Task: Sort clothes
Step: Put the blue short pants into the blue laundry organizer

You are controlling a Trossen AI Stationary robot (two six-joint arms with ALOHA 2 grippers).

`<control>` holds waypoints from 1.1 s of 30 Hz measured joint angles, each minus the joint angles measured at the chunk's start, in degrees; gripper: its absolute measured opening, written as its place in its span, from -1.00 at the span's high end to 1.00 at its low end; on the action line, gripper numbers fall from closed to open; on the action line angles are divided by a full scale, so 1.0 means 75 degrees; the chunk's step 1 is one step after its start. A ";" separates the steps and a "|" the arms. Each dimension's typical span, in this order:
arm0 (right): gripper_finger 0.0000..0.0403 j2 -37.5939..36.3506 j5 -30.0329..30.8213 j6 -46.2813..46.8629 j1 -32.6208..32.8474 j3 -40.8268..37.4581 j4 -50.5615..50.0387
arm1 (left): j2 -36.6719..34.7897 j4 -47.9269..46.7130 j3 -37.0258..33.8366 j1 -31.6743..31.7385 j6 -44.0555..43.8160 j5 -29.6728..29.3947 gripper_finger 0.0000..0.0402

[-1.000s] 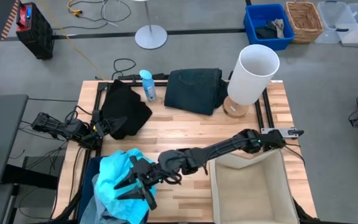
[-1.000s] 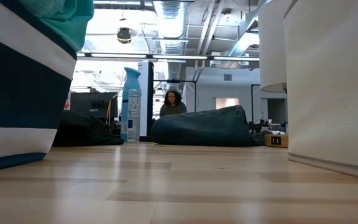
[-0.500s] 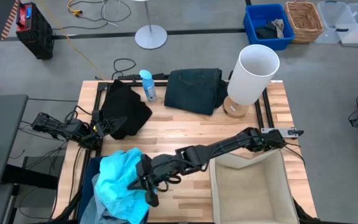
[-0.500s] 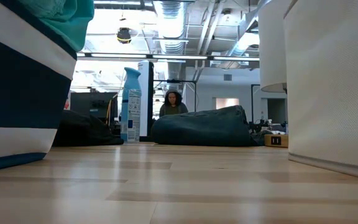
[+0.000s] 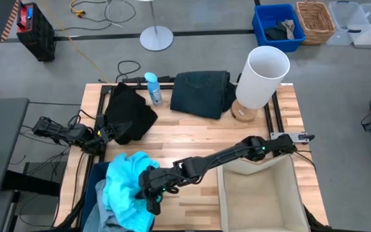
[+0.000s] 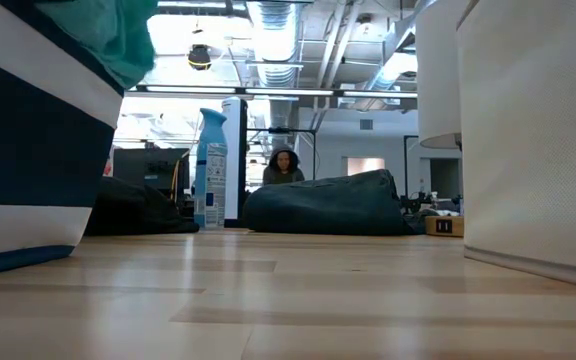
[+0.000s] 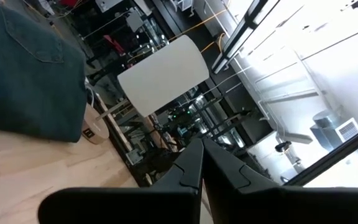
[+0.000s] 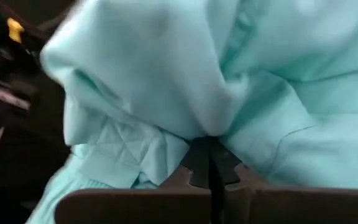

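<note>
The bright turquoise garment (image 5: pixel 124 187) lies heaped on top of a navy-and-white bin (image 6: pixel 28 150) at the table's near left, with pale blue cloth (image 5: pixel 105 218) under it. My right gripper (image 5: pixel 149 193) reaches across from the right and is shut on the turquoise garment. The black garment (image 5: pixel 129 113) lies crumpled at the far left of the table. My left gripper (image 5: pixel 110 131) rests shut beside it at the left edge. The dark denim-like garment (image 5: pixel 201 93) lies folded at the far middle. My right gripper pinches a bunched fold of the turquoise garment (image 8: pixel 207 134) between its two fingers, on the side of the heap toward the table's right. The fingers come in slanting down from the right. The rest of the garment stays piled on the bin.
A blue spray bottle (image 5: pixel 152 89) stands between the black and denim garments. A tall lamp with a white cylinder shade (image 5: pixel 263 74) stands at the far right, and a beige cloth bin (image 5: pixel 259 196) at the near right. A person (image 6: pixel 283 165) sits beyond the table.
My right gripper has moved down into the turquoise garment and has shut on a fold of it. The cloth at the bin's rim has shifted slightly.
</note>
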 joint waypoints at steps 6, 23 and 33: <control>0.99 0.0497 -0.0303 0.0550 0.0047 0.0007 0.0257 | 0.0021 -0.0014 0.0000 0.0000 -0.0004 -0.0060 0.97; 0.00 -0.0093 0.0685 -0.1690 0.0012 -0.0028 0.0085 | 0.0004 -0.0115 0.0000 0.0000 -0.0249 0.0211 0.93; -0.10 -0.1297 0.1316 -0.2618 0.0009 -0.0025 -0.0706 | 0.0001 0.0572 -0.0003 0.0003 0.0185 0.0876 0.93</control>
